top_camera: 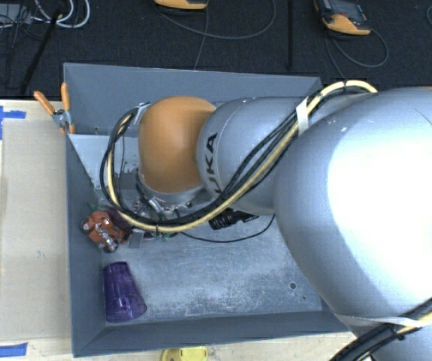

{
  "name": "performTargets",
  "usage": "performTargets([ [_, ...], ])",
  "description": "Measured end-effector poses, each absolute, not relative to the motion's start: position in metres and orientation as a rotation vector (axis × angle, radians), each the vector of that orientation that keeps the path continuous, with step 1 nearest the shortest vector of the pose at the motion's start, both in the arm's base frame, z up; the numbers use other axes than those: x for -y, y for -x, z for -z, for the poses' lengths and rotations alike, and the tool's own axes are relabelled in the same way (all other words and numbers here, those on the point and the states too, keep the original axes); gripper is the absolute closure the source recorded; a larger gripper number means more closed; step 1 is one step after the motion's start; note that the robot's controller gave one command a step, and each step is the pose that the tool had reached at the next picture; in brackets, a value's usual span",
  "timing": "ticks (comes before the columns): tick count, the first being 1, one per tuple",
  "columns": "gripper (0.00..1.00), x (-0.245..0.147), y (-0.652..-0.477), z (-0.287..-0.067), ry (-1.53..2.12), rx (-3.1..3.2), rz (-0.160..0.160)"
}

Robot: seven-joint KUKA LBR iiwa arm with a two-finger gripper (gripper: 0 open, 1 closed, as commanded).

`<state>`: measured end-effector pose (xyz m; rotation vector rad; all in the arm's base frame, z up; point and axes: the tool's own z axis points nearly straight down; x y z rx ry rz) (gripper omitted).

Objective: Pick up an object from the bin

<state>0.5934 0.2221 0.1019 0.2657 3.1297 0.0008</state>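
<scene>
My gripper (153, 206) is low at the left side of the bin, its grey body showing just under the arm's wrist. Right beside it on the left lies a small brown and orange lumpy toy (101, 228), close against the bin's left wall. Whether the gripper touches the toy is hidden by cables and the wrist. A purple translucent cup (121, 292) lies on its side near the front left corner, apart from the gripper and below the toy.
The arm reaches in from the right and covers the back and right of the bin. Bare grey floor shows in the front middle, right of the purple cup. The left wall stands close to the toy.
</scene>
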Motion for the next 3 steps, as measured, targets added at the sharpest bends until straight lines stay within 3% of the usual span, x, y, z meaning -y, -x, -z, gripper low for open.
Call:
performTargets([
  [2,1.00,-0.220,-0.586,-0.195,-0.247,-3.126,-0.005],
  [3,1.00,-0.221,-0.587,-0.207,-0.235,-3.132,-0.001],
])
